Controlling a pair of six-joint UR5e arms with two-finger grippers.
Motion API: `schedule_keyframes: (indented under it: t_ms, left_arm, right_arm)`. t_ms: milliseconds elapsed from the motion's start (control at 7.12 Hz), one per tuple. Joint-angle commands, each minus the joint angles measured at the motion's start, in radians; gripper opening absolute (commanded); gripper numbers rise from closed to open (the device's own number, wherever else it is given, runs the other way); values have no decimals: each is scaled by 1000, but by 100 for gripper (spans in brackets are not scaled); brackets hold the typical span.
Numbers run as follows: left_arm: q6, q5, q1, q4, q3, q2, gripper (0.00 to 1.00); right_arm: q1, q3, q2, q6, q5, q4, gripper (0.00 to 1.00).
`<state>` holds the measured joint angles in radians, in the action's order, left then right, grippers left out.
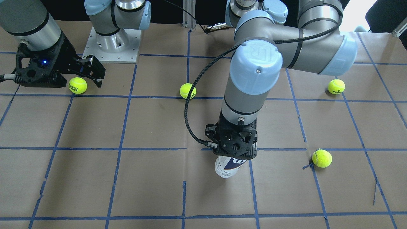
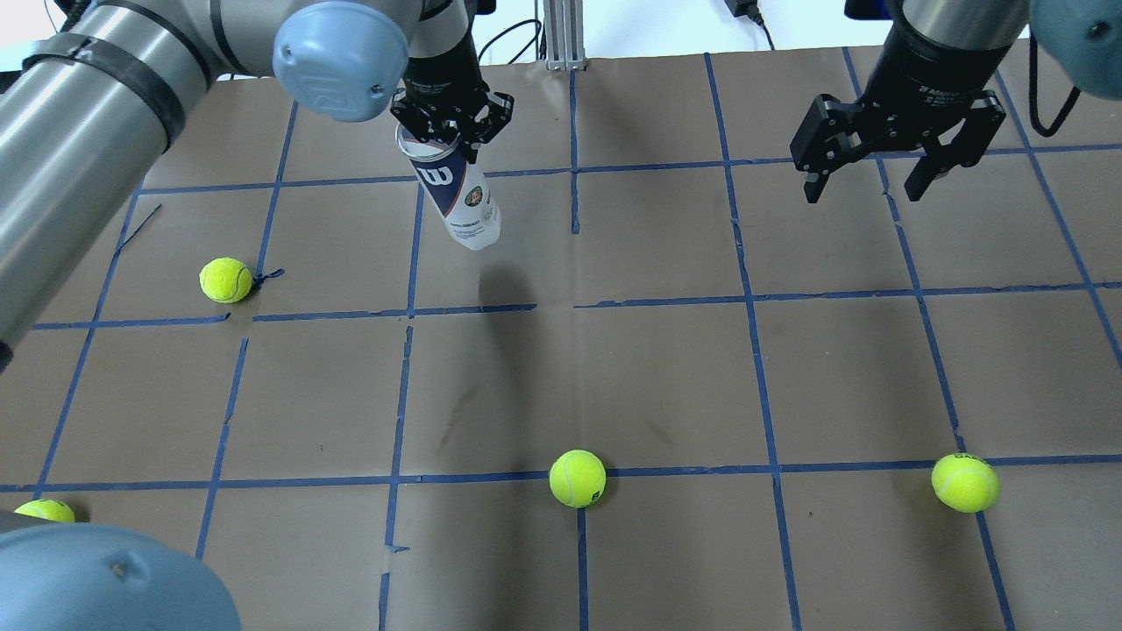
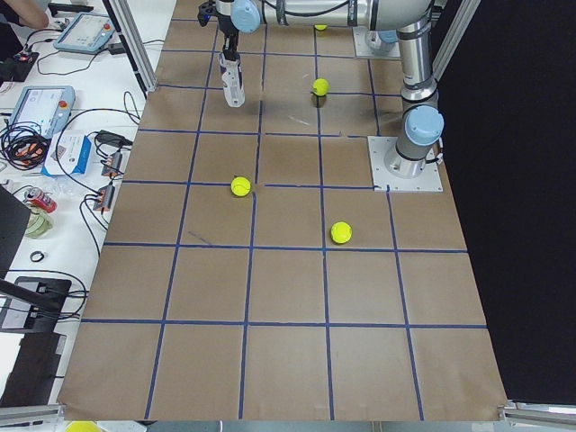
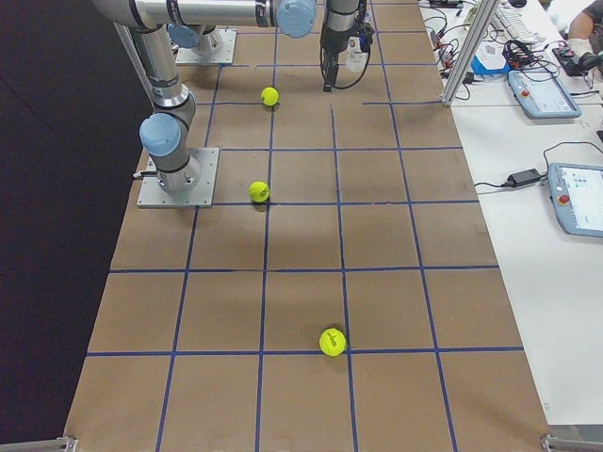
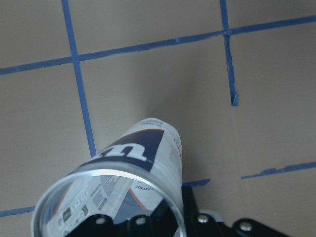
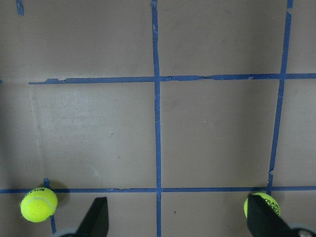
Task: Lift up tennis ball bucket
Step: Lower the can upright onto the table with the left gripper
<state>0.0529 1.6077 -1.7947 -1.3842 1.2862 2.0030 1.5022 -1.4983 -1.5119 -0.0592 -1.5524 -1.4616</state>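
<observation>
The tennis ball bucket (image 2: pixel 462 200) is a slim clear can with a white label and a navy band with a W logo. My left gripper (image 2: pixel 449 142) is shut on its open top rim and holds it hanging, slightly tilted, above the table; its shadow lies apart from it. The bucket also shows in the front view (image 1: pixel 227 166) under the left gripper (image 1: pixel 233 155), and in the left wrist view (image 5: pixel 136 165), where it looks hollow. My right gripper (image 2: pixel 868 175) is open and empty, hovering at the far right; it also shows in the front view (image 1: pixel 93 72).
Tennis balls lie on the brown, blue-taped table (image 2: pixel 666 368): one at the left (image 2: pixel 225 280), one in the near middle (image 2: pixel 577 478), one near right (image 2: pixel 964 482), one at the near left edge (image 2: pixel 44 510). Two show beside the right gripper's fingers (image 6: pixel 38 205) (image 6: pixel 261 205).
</observation>
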Motion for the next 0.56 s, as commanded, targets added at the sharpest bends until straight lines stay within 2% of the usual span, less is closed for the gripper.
schedule_keyframes:
  t_ms: [0,421]
  left_arm:
    - [11,44,-44,-7,30,11,1]
    - [15,37,-46,-1,79,3,7]
  right_arm:
    - [-2,-5,-1,1,2,0,100]
    - [1,1,-1,1,0,-5,100]
